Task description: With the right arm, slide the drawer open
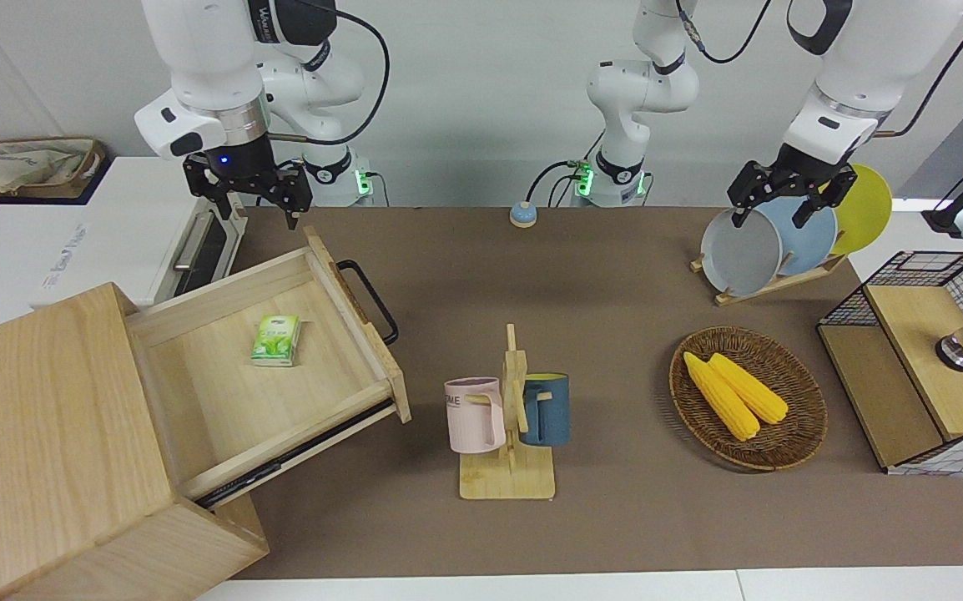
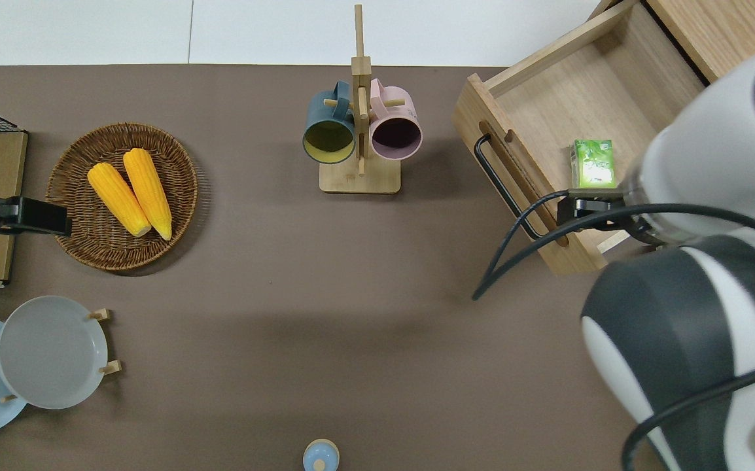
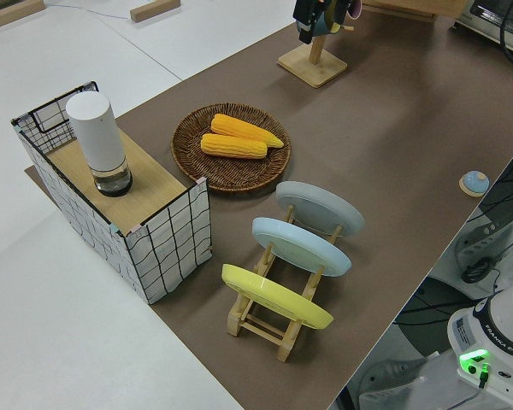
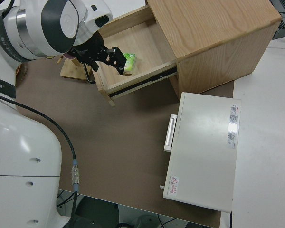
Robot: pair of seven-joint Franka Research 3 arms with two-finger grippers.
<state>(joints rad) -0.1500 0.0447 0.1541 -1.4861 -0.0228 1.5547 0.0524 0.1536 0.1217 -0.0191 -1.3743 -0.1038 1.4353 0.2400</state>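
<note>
The light-wood drawer (image 1: 198, 392) stands pulled far out of the wooden cabinet (image 1: 39, 417), its black bar handle (image 1: 373, 305) free. A green carton (image 1: 276, 340) lies inside. My right gripper (image 1: 252, 199), with a blue wrist light, is open and empty, raised off the handle. In the overhead view it (image 2: 585, 208) hangs over the drawer's (image 2: 613, 91) end nearest to the robots, by the carton (image 2: 592, 163) and apart from the handle (image 2: 496, 176). The right side view shows the gripper (image 4: 105, 58) above the drawer front. My left arm is parked, its gripper (image 1: 789, 199) open.
A white toaster oven (image 1: 114, 225) stands beside the cabinet, nearer to the robots. A mug rack (image 1: 508, 417) with two mugs is mid-table. A basket of corn (image 1: 747, 397), a plate rack (image 1: 773, 242) and a wire-mesh box (image 1: 924, 359) are toward the left arm's end.
</note>
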